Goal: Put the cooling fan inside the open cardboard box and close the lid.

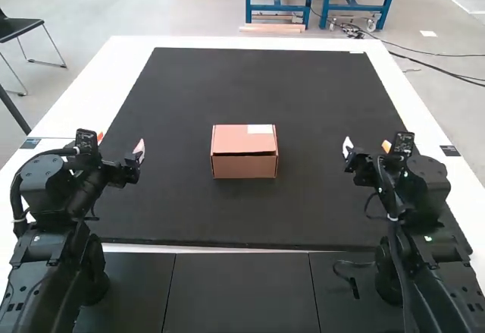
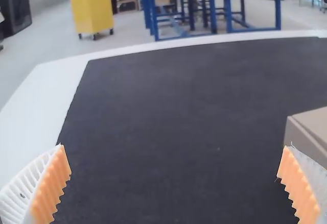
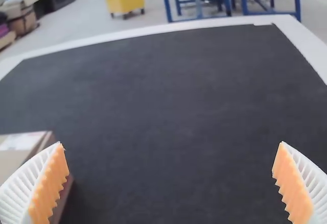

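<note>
Seen from above, nearest: left tool [image 1: 137, 153] and right tool [image 1: 349, 152] well above the black mat's [image 1: 303, 98] near side edges, both empty, well apart from the cardboard box [image 1: 244, 151]. Box mid-mat on the white desk [image 1: 98, 67], lid down and closed. From the left wrist: ribbed fingers [image 2: 48, 188] spread wide, gripping nothing, box corner just beyond one pad. From the right wrist: fingers likewise wide apart, empty, box edge behind one.

Bright, even daylight throughout; the black mat [image 1: 258, 83] reads matte, the white table border [image 1: 121, 67] glows pale, and the cardboard box [image 1: 244, 140] is lighter on top (light from above)
</note>
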`<act>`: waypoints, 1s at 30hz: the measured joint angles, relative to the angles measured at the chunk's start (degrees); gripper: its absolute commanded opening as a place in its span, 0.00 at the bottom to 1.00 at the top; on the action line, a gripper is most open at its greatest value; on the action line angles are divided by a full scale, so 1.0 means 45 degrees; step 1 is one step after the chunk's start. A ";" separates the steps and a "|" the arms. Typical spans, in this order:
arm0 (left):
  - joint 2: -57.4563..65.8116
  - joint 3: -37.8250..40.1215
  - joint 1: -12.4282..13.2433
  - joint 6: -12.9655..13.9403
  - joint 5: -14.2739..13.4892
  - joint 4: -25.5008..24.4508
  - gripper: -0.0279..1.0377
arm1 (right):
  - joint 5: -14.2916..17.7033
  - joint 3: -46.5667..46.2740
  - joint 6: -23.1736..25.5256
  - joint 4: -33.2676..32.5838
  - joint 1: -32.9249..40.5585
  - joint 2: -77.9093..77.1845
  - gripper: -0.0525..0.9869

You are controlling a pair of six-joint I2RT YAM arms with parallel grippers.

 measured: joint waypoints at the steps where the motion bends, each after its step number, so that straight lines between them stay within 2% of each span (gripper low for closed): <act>1: 0.0000 0.0000 -0.0005 0.0015 0.0000 0.0005 0.93 | 0.0005 -0.0005 0.0000 0.0000 0.0000 0.0000 0.93; 30: 0.0000 0.0000 -0.0097 0.0058 0.0034 0.0005 0.93 | 0.0097 -0.0005 -0.0141 0.0044 0.0000 0.0000 0.93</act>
